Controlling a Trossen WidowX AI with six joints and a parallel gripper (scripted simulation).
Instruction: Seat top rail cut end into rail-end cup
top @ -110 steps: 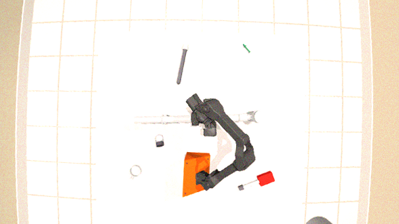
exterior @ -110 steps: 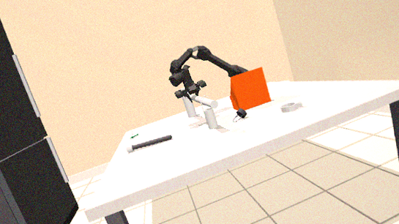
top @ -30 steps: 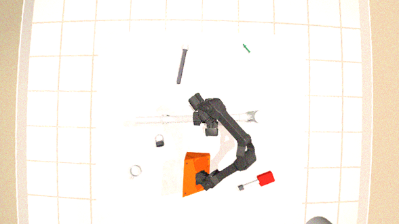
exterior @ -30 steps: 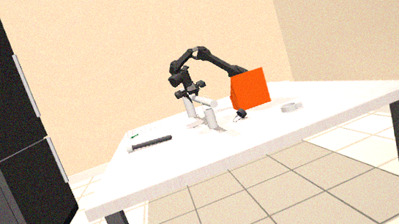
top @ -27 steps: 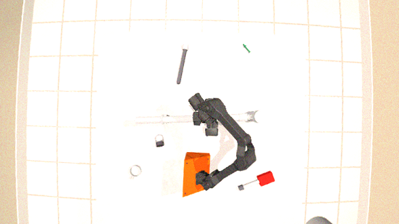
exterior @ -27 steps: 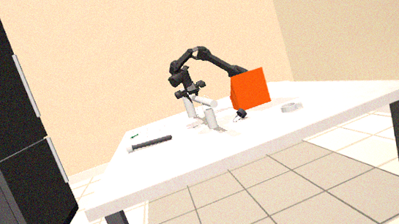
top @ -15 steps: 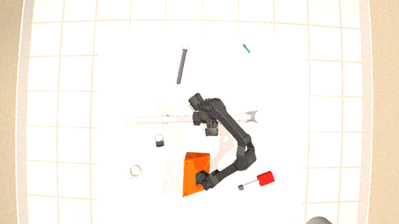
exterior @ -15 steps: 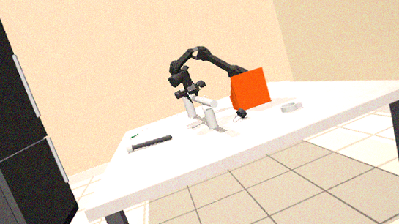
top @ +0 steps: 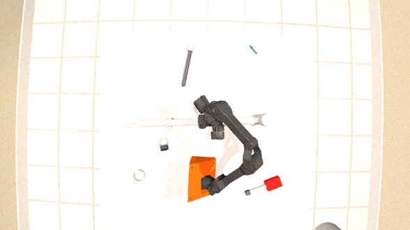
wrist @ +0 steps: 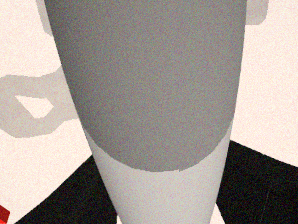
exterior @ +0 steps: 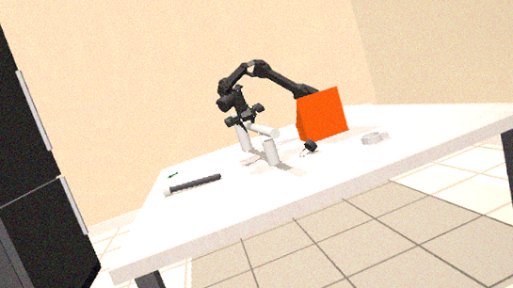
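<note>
The pale fence rail point(top: 182, 122) point(exterior: 264, 131) lies level above the table and passes over a short white post point(exterior: 271, 152). Its free end sticks out beyond that post. My gripper point(top: 208, 126) point(exterior: 243, 122) is shut on the rail close to the taller white post point(exterior: 244, 141) point(top: 256, 117). The arm hides the rail's end on that side, so I cannot tell how it stands to the cup or the band. In the wrist view the rail point(wrist: 153, 83) fills the picture, grey above and lighter below.
The arm's orange base block point(top: 201, 176) point(exterior: 320, 114) stands near the posts. A dark rod point(top: 186, 69) point(exterior: 195, 183), a small green piece point(top: 253, 49), a dark cap point(top: 163, 146), a white ring point(top: 139, 175) point(exterior: 373, 137) and a red-handled tool point(top: 272, 183) lie around.
</note>
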